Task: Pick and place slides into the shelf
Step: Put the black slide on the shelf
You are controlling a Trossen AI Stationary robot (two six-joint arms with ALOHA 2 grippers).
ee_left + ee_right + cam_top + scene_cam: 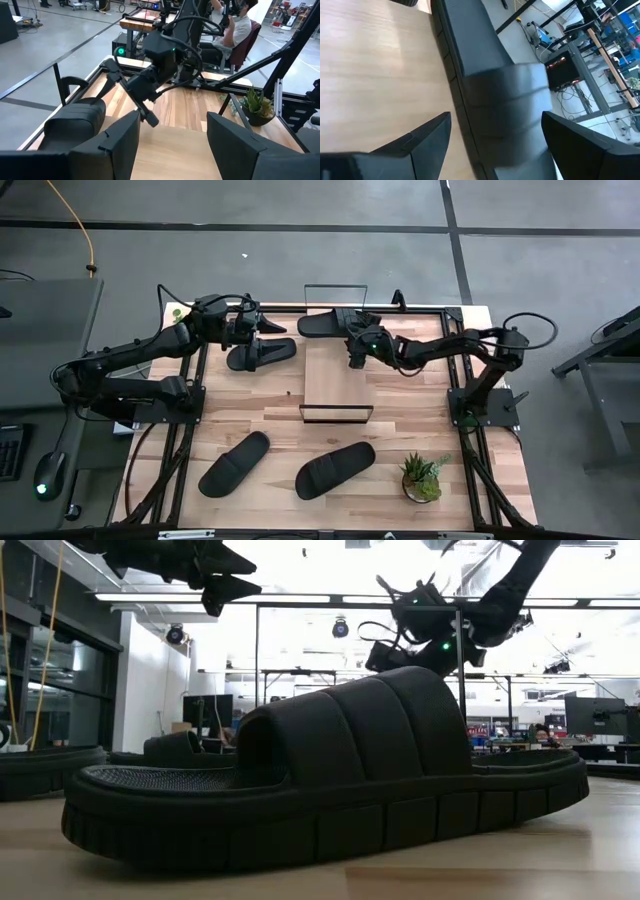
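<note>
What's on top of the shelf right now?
One slide lies across the far end of the shelf, with the right gripper open over it. The rest of the board shows bare wood. The part under the gripper and the slide is covered.

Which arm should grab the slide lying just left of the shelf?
Left. Its hand hovers open right above that black ribbed slide. The right hand is over another slide at the light-wood shelf's far end.

Black ribbed-strap slides [335, 469], light-wood shelf [335, 375] with black wire rails, green potted plant [422, 477].
</note>
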